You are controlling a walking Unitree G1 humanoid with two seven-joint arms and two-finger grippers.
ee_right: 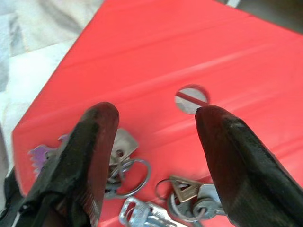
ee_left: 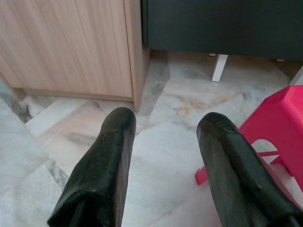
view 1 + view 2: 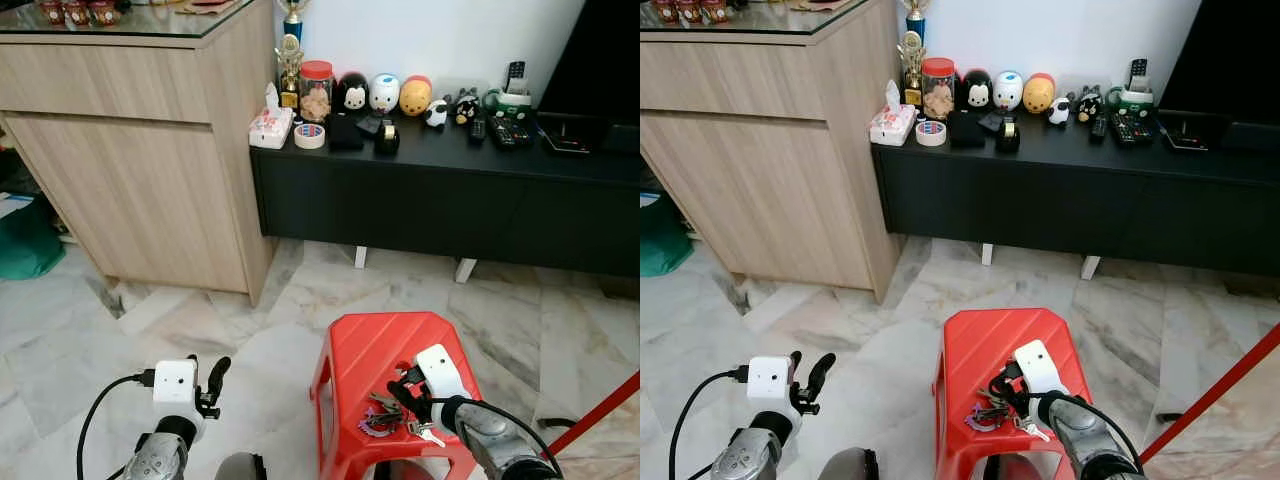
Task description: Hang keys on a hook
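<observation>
The keys lie loose in a spread bunch on the red stool, close to its near edge. The right gripper hovers just above them, fingers wide apart and empty. If it closes on one ring only, the rest may drag and slide off that edge onto the marble floor. The left gripper hangs open beside the stool.

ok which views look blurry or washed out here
Right wrist view: the keys and near fingers are soft, the red stool isn't washed out. Left wrist view: fingers slightly out of focus, floor sharp. Both eye views are crisp and evenly lit.
</observation>
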